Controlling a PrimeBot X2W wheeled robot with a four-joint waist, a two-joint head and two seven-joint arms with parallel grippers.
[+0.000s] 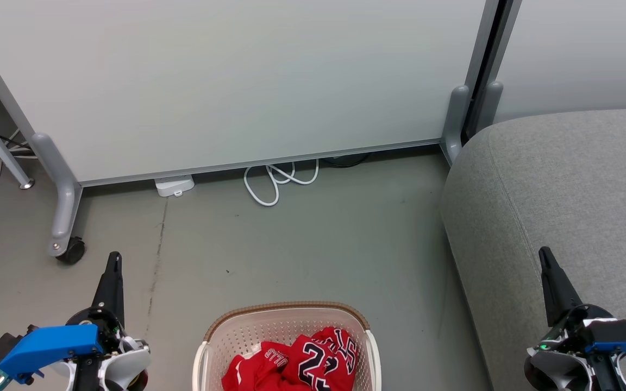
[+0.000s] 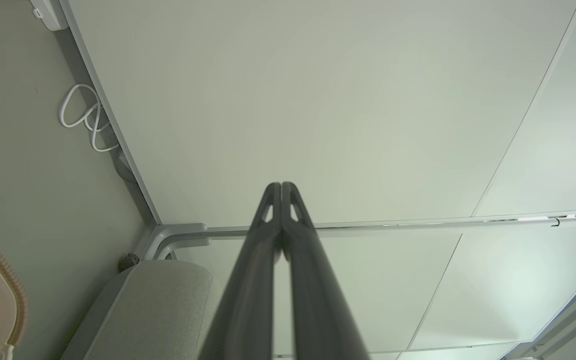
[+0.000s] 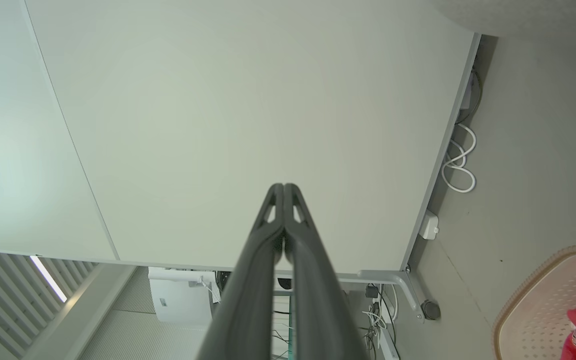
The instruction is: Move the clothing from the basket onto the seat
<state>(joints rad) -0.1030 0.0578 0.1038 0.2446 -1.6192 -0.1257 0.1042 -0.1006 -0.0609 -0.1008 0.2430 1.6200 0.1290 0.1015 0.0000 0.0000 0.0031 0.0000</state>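
**Opening posture, seen from the head and both wrists.** We find the clothing [image 1: 296, 365], red jerseys crumpled together, lying in the basket [image 1: 286, 308]. The basket stands on the floor [image 1: 318, 239] at the bottom centre. The seat [image 1: 563, 190] stands to the robot's right, apart from the basket, and its visible part is bare. The left hand [image 1: 113, 259] hangs left of the basket, and the right hand [image 1: 544, 255] shows against the seat's near part. In the wrist views each hand's two fingers meet at the tips and hold nothing.

**Risks, as we judge them.**
- Fingers pressed together cannot take cloth, so a hand must spread before it descends.
- The fabric looks thin and the jerseys are tangled. A pinch may lift both, or only a fold that slips out on the way.
- A fingertip could catch in the perforated wall and drag or tip the basket.
- A jersey released too near the seat's rounded edge may slide to the floor.

**Surroundings.** A white partition panel [image 1: 237, 81] on a castered foot [image 1: 69, 251] stands behind. A looped white cable [image 1: 277, 183] and a small adapter [image 1: 174, 185] lie at its base, well apart from the basket. We see nothing between basket and seat.
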